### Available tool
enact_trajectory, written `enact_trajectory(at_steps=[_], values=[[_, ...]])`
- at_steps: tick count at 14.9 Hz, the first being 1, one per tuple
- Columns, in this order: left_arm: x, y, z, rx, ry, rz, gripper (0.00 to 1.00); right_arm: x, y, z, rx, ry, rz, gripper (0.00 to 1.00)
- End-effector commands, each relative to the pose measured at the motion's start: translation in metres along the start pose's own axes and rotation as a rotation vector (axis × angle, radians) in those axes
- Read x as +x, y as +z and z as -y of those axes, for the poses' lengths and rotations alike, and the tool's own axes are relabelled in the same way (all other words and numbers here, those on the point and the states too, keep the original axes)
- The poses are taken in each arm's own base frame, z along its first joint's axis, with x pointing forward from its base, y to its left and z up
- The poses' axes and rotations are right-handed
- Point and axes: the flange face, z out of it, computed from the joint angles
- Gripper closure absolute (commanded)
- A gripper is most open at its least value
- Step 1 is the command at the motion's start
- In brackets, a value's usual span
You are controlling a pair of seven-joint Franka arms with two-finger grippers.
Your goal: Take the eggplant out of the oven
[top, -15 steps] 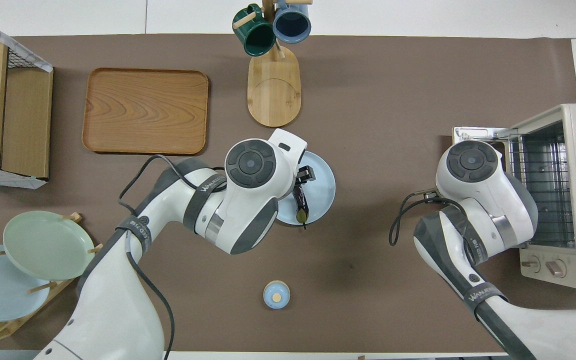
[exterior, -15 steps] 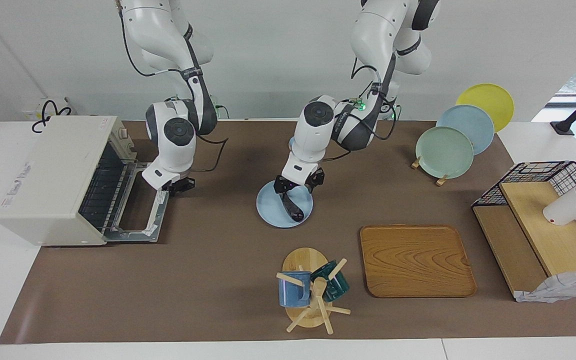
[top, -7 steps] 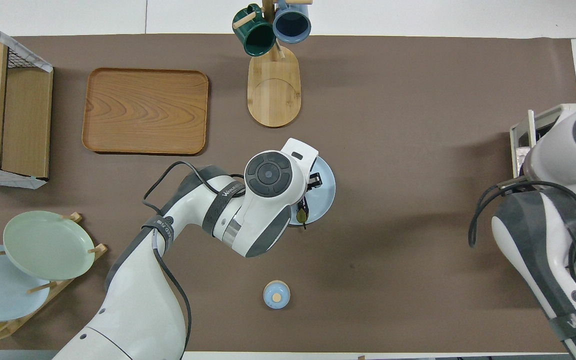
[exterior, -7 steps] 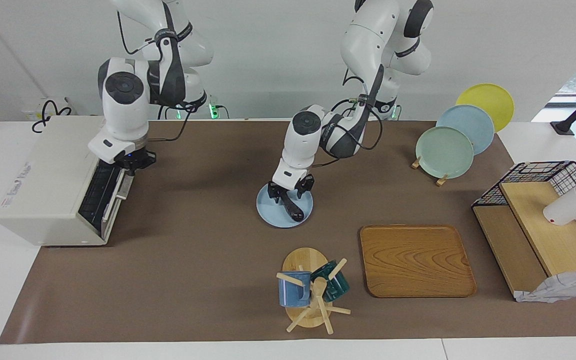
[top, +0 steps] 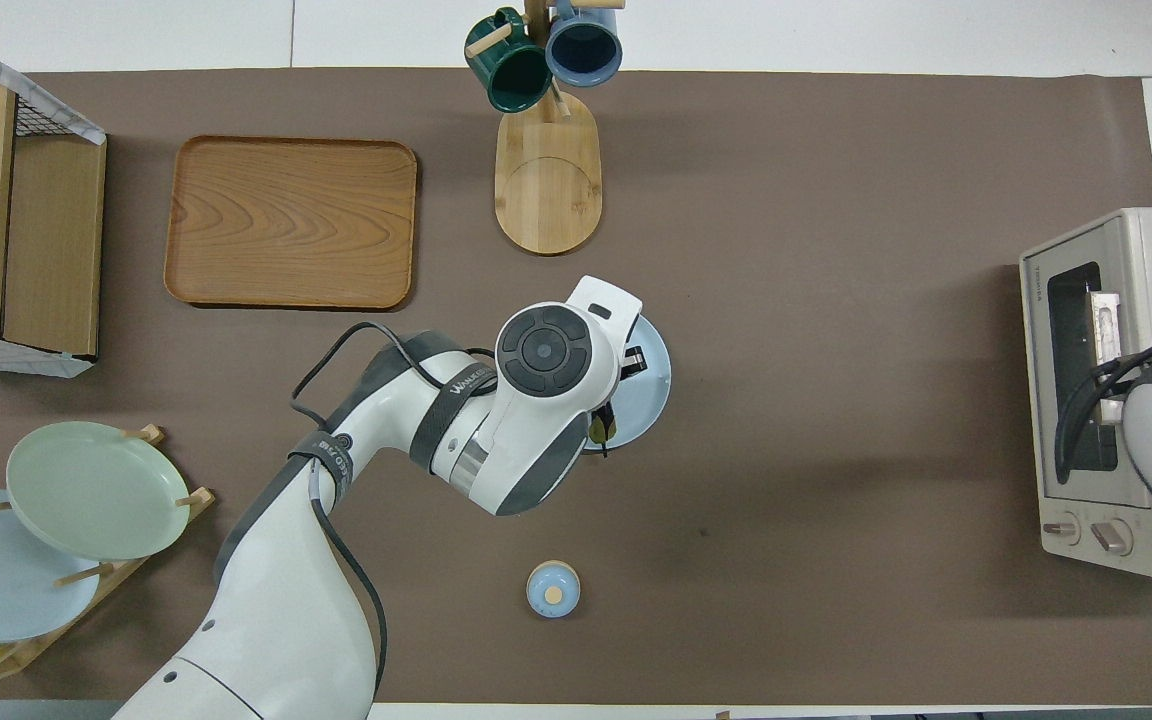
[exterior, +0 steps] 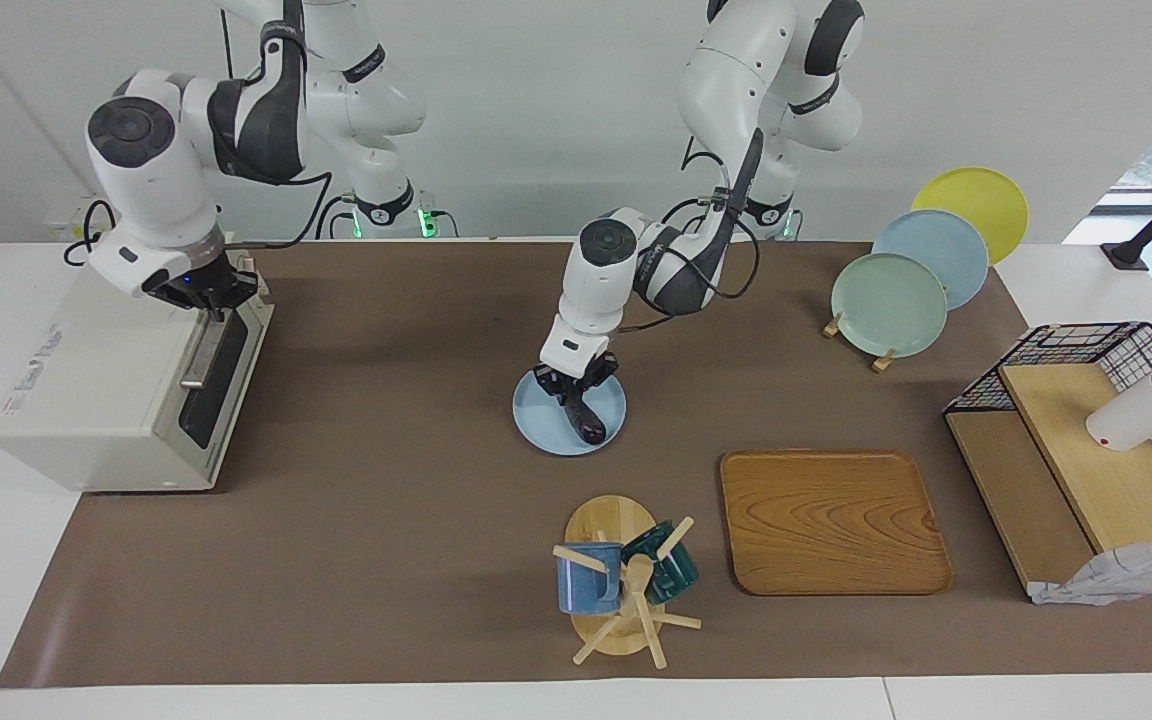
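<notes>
The dark eggplant point(exterior: 584, 420) lies on a light blue plate point(exterior: 536, 422) in the middle of the table. In the overhead view only its stem end point(top: 599, 431) shows on the plate point(top: 656, 378). My left gripper point(exterior: 573, 385) is low over the eggplant's nearer end, closed on it, with a finger on each side of it. The off-white oven point(exterior: 96, 380) stands at the right arm's end of the table with its dark glass door up against it point(top: 1076, 370). My right gripper point(exterior: 204, 297) is at the door's top edge, above the silver handle point(exterior: 198, 352).
A mug tree point(exterior: 621, 585) with two mugs and a wooden tray point(exterior: 831, 520) lie farther from the robots than the plate. A plate rack point(exterior: 921, 270) and a wire shelf point(exterior: 1086, 440) are at the left arm's end. A small blue knob point(top: 553, 590) sits near the robots.
The right arm has swung the oven door up from flat open to closed and risen with it. The left gripper has shifted slightly over the plate; the eggplant has stayed put.
</notes>
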Motion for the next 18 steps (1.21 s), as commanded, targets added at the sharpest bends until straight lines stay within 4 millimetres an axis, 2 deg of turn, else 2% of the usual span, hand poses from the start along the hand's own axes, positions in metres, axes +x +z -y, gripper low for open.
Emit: enact_trajectory(at_steps=[1,3,4,5,6,7,8,10,11,12,13,14,16,18], values=[[0.039,-0.053,0.026,0.017,-0.045,0.006,1.00,-0.010,-0.065,-0.010,0.075,0.012,-0.032,0.98],[0.068,-0.084,0.057,0.022,-0.025,0.016,1.00,-0.009,-0.082,-0.012,0.108,0.019,-0.034,0.98],[0.093,-0.097,0.079,0.025,-0.018,0.020,1.00,-0.008,-0.082,-0.010,0.122,0.017,-0.034,0.94],[0.115,-0.105,0.097,0.028,-0.013,0.021,1.00,-0.007,-0.082,-0.009,0.136,0.016,-0.036,0.85],[0.136,-0.111,0.114,0.019,-0.003,0.010,1.00,-0.006,-0.081,-0.004,0.149,0.013,-0.043,0.64],[0.161,-0.114,0.143,0.017,-0.007,0.006,1.00,-0.004,-0.079,0.002,0.173,0.014,-0.052,0.08],[0.180,-0.115,0.168,0.011,0.003,0.008,1.00,-0.002,-0.082,0.006,0.177,0.036,-0.065,0.00],[0.198,-0.118,0.197,0.005,0.088,0.003,1.00,-0.001,-0.083,0.013,0.177,0.107,-0.059,0.00],[0.214,-0.119,0.224,0.010,0.111,0.002,1.00,0.004,-0.080,0.012,0.176,0.111,-0.051,0.00],[0.227,-0.118,0.249,0.015,0.134,0.002,1.00,0.018,-0.066,0.022,0.178,0.090,-0.002,0.00],[0.237,-0.111,0.263,0.020,0.165,0.007,1.00,0.017,-0.071,0.011,0.182,0.109,0.000,0.00],[0.251,-0.110,0.271,0.019,0.179,-0.001,1.00,0.017,-0.071,0.011,0.183,0.106,-0.001,0.00],[0.274,-0.093,0.280,0.022,0.180,-0.007,1.00,0.013,-0.079,0.015,0.181,0.100,-0.014,0.00],[0.291,-0.078,0.299,0.030,0.206,-0.003,1.00,0.005,-0.086,0.017,0.180,0.099,-0.028,0.00]])
